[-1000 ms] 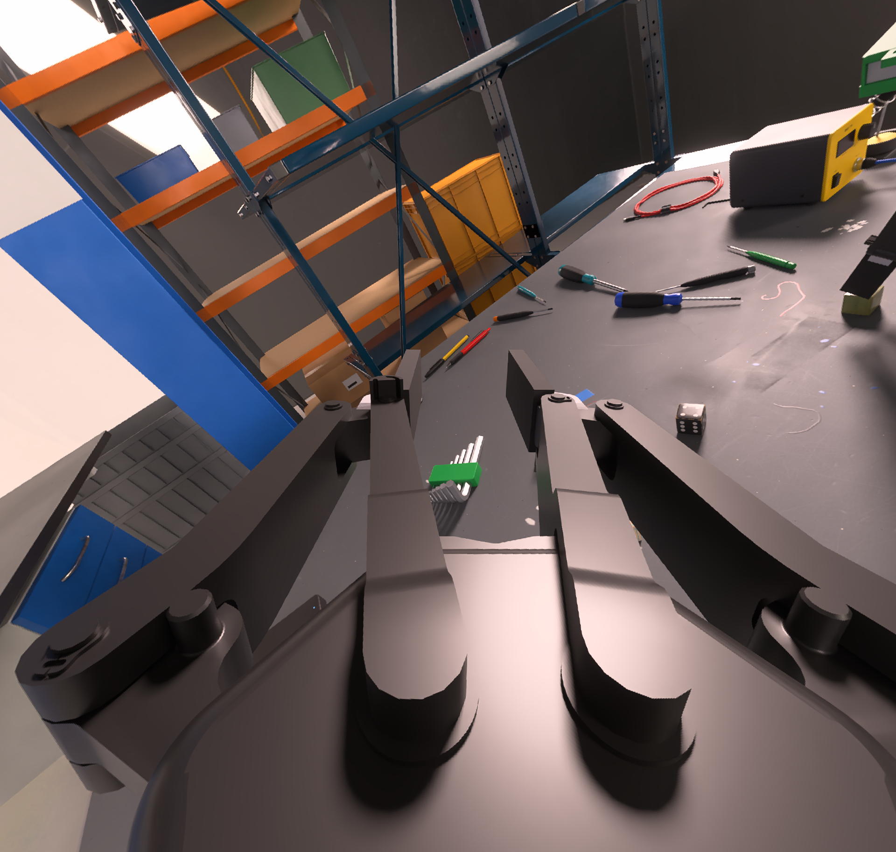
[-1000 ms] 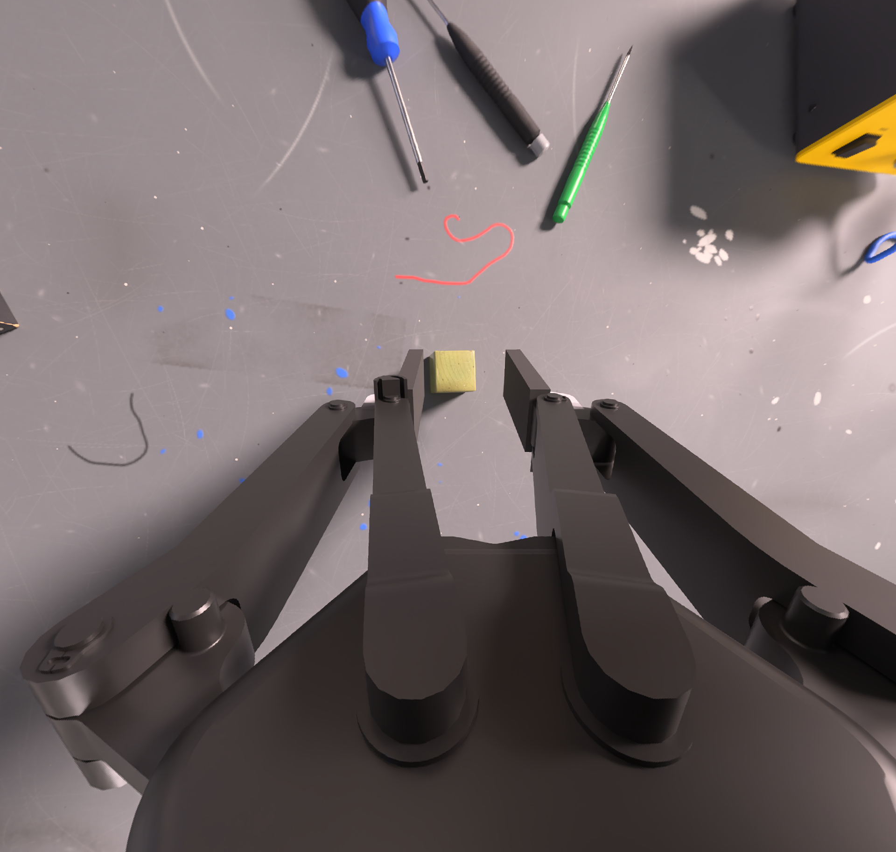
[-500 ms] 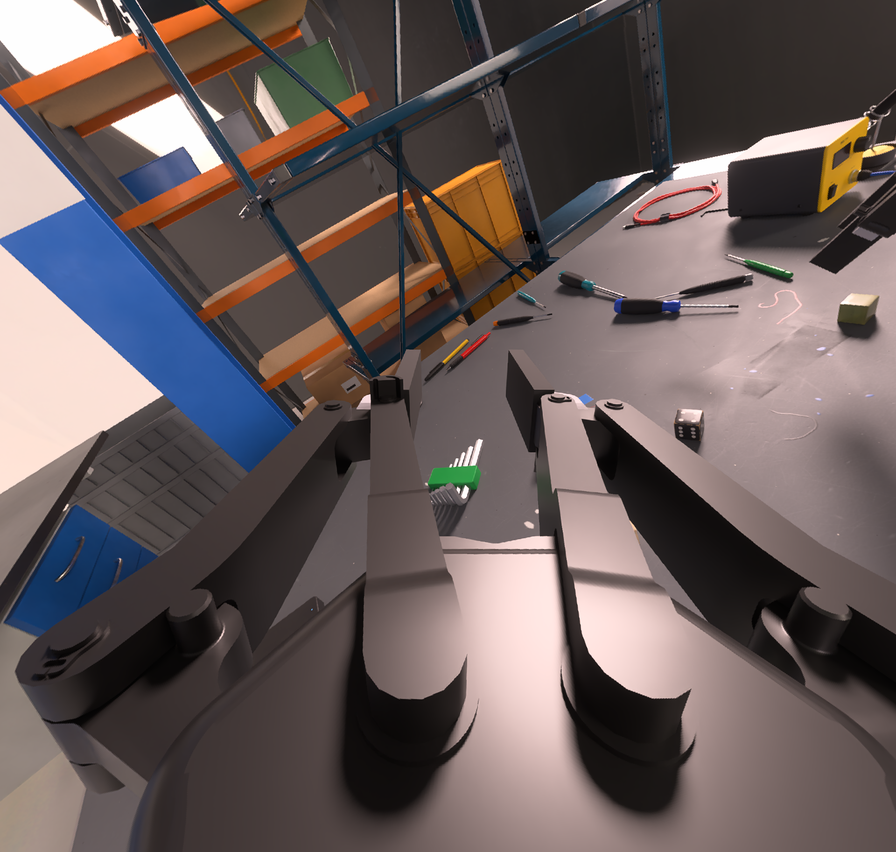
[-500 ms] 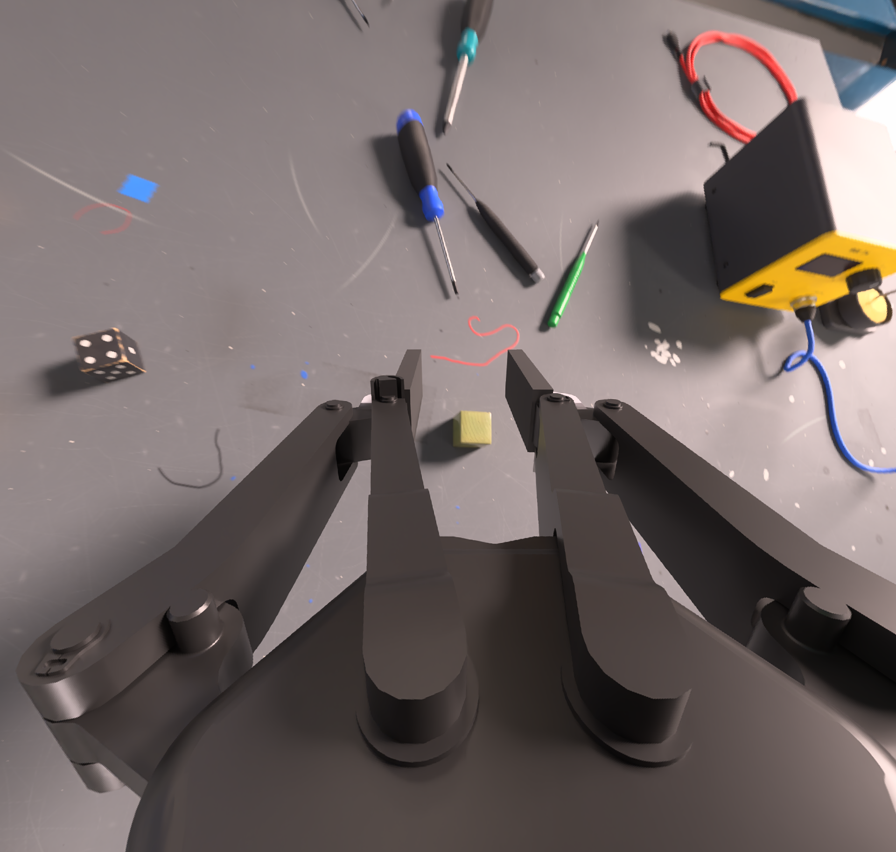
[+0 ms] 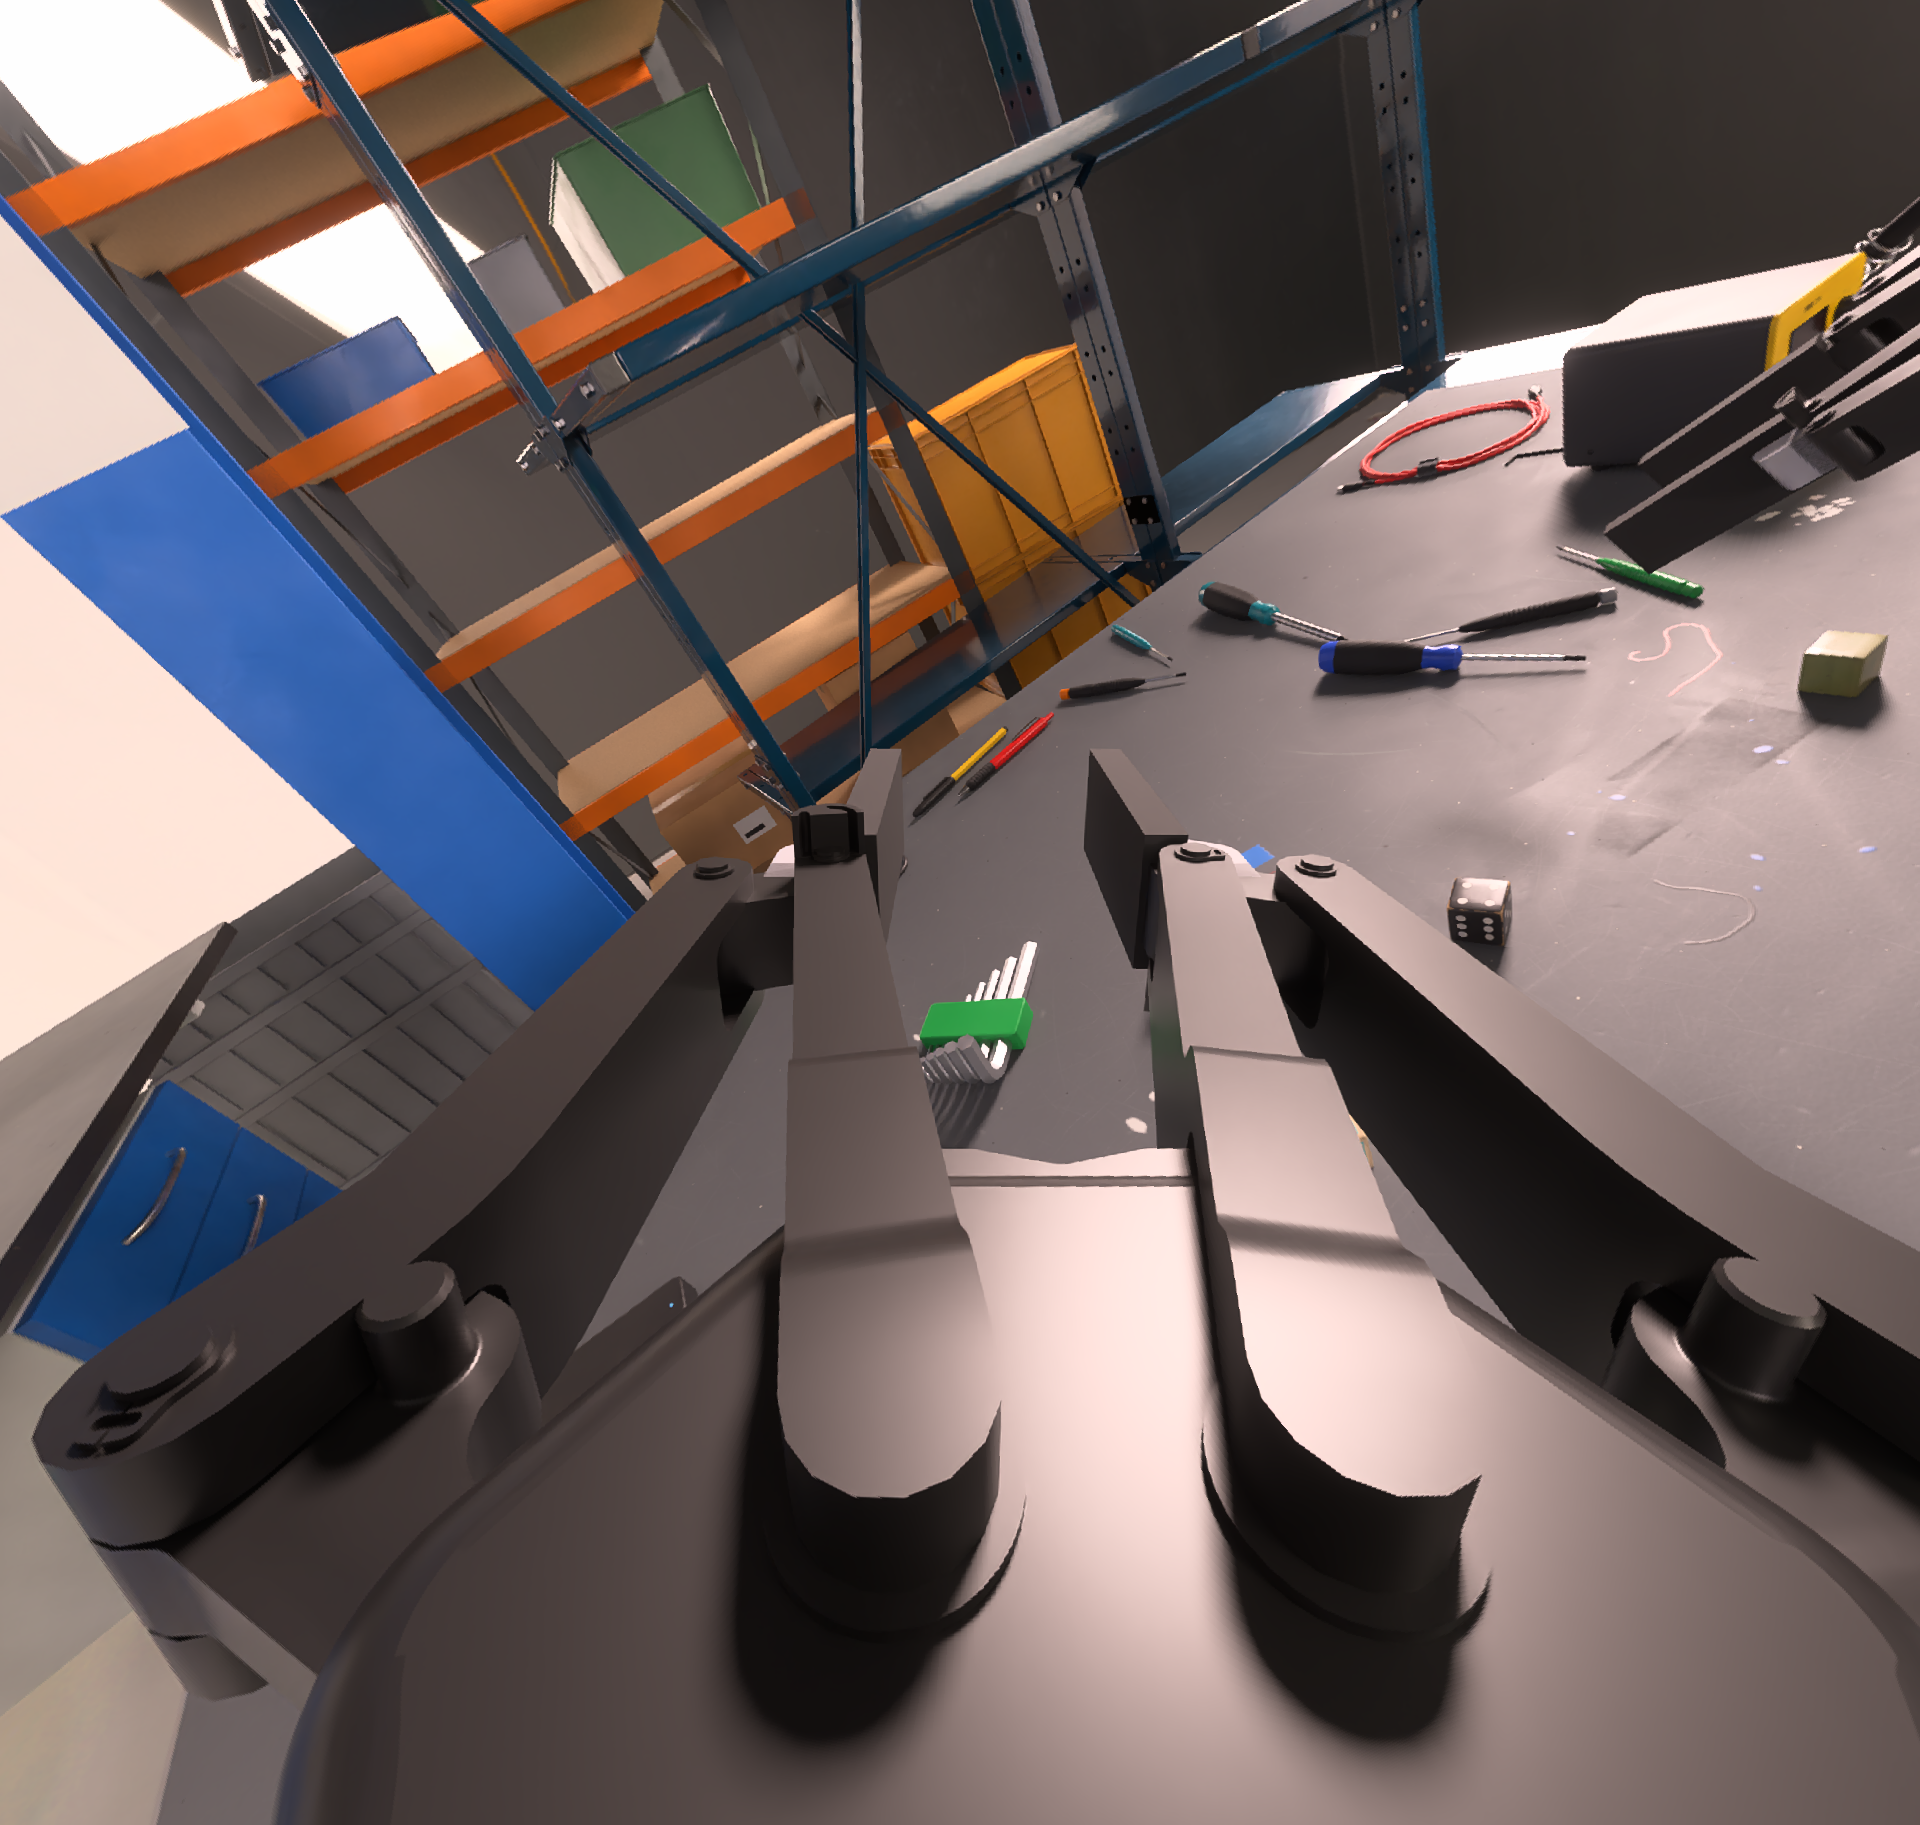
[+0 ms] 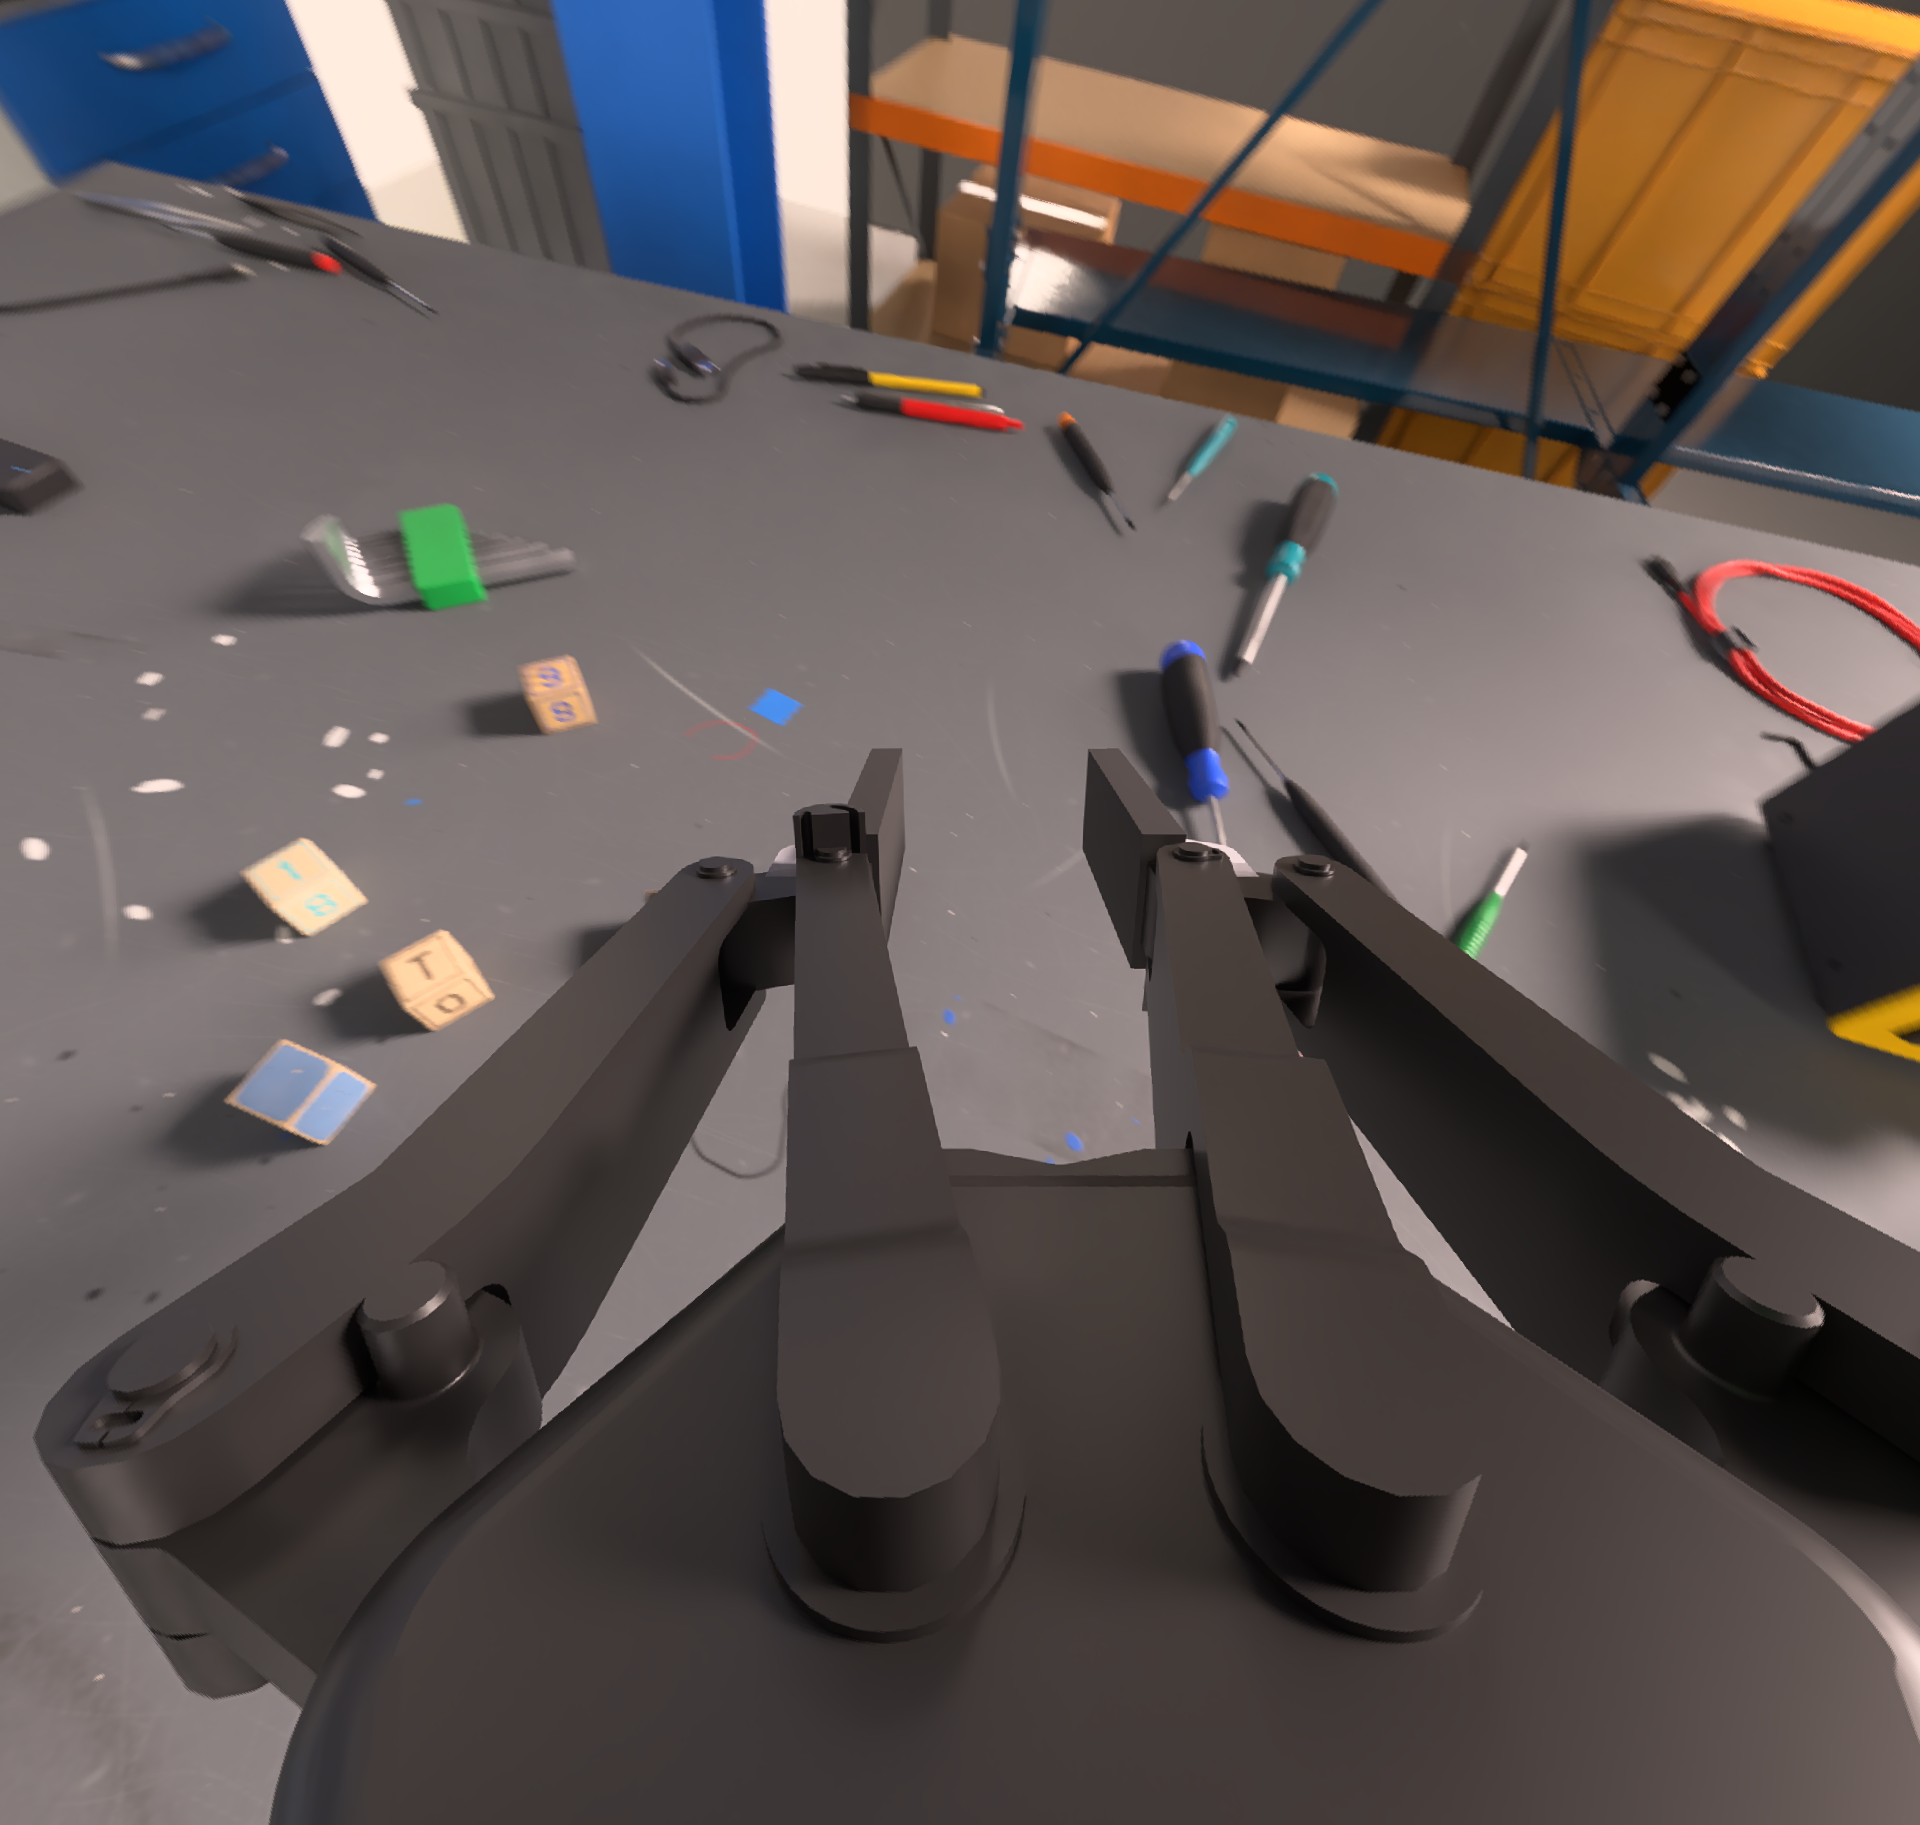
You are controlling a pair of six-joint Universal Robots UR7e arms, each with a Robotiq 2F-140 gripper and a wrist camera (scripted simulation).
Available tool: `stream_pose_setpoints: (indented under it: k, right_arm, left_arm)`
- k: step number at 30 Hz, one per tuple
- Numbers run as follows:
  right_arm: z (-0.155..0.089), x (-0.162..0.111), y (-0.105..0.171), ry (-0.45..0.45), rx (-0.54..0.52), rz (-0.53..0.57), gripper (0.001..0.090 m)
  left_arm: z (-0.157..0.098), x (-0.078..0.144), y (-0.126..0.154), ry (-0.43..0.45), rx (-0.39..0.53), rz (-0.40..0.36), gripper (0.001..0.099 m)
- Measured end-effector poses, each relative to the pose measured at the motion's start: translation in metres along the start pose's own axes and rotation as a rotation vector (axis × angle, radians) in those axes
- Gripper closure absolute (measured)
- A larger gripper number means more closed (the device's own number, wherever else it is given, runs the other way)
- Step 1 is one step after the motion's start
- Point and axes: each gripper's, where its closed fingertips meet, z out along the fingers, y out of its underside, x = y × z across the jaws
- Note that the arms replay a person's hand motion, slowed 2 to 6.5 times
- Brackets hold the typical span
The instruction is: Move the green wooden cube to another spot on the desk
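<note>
The green wooden cube (image 5: 1841, 661), pale yellow-green, rests alone on the dark grey desk (image 5: 1558, 996) at the far right of the left wrist view, near a thin red thread. It is out of sight in the right wrist view. My right gripper (image 6: 992, 819) is open and empty, raised above the desk and tilted toward the shelving. It also shows far off in the left wrist view (image 5: 1766, 445), above and beyond the cube. My left gripper (image 5: 992, 819) is open and empty, hovering over the desk's left part.
Screwdrivers (image 6: 1195, 726) lie mid-desk. A green hex-key set (image 6: 436, 560), a black die (image 5: 1477, 911) and several lettered wooden blocks (image 6: 431, 980) lie to the left. A black and yellow box (image 6: 1849, 902) and red cable (image 6: 1787, 643) are at right. Shelving (image 5: 852, 404) stands behind.
My right gripper has let go of the cube, risen away from it and tilted up, so the cube has left its view. The left arm has hardly moved.
</note>
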Motion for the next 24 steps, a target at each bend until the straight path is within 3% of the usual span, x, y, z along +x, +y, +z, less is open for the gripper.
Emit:
stream_pose_setpoints:
  k: [6,14,24]
  right_arm:
    - [0.001,-0.044,-0.018,-0.147,0.082,0.002,0.0438]
    - [0.011,-0.094,-0.025,-0.309,0.098,0.052,0.0438]
    - [0.03,-0.137,-0.017,-0.391,0.047,0.078,0.0433]
  left_arm:
    - [0.0,0.0,0.0,0.002,-0.002,-0.002,0.0525]
    - [0.001,0.002,0.001,0.006,-0.006,0.002,0.0524]
    - [0.002,0.006,0.001,0.012,-0.013,0.012,0.0522]
